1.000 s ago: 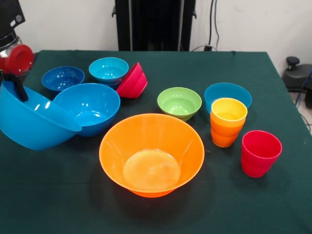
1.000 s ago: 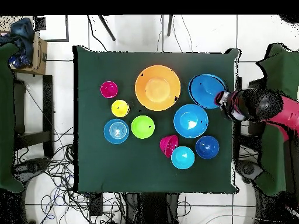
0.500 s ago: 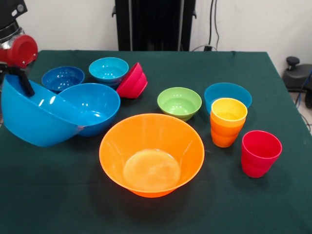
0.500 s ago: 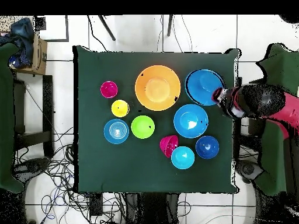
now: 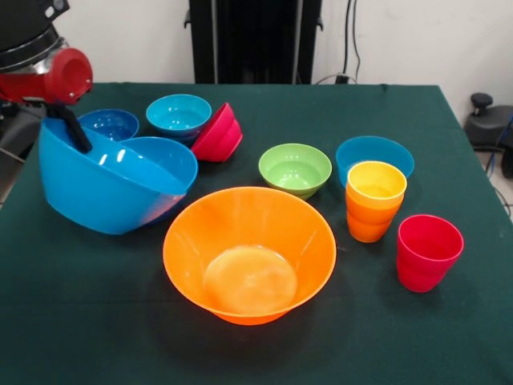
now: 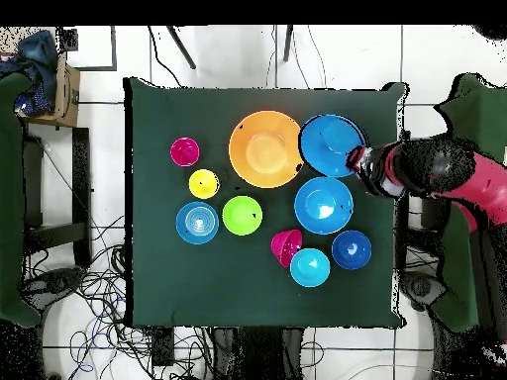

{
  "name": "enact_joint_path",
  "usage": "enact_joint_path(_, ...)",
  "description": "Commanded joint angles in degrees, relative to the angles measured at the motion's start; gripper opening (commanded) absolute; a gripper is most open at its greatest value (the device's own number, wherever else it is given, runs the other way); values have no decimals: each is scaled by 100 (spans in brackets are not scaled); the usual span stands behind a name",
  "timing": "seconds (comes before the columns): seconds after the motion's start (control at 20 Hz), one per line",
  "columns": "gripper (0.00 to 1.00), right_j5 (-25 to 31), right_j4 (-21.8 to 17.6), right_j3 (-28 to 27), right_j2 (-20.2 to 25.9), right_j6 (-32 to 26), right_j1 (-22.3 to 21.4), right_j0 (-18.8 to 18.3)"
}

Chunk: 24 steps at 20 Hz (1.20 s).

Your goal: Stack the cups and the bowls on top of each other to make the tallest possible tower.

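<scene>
My gripper (image 5: 70,128) is shut on the rim of a large blue bowl (image 5: 108,191), one black finger inside it. The bowl hangs tilted at the table's left, in front of a second large blue bowl (image 5: 164,160). In the overhead view the gripper (image 6: 356,164) holds the held blue bowl (image 6: 330,144) right beside the very large orange bowl (image 6: 267,148). That orange bowl (image 5: 249,253) stands empty at the front centre. A yellow cup nested in an orange cup (image 5: 374,200) and a red cup (image 5: 429,252) stand at the right.
A green bowl (image 5: 295,168) and a light-blue bowl (image 5: 373,150) sit behind the cups. Further back are a dark-blue bowl (image 5: 104,123), a small light-blue bowl (image 5: 179,115) and a red bowl (image 5: 218,133) lying on its side.
The gripper has lifted the large blue bowl and carried it from the table's edge toward the orange bowl, so that it now overlaps the second blue bowl. Nothing else moved.
</scene>
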Motion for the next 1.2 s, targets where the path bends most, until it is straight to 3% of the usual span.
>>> enact_joint_path(0.05,0,342,-37,502,257,-1327,140,208)
enact_joint_path(0.6,0,-38,-229,479,123,-933,252,484)
enact_joint_path(1.2,0,-48,-61,252,91,-638,280,701)
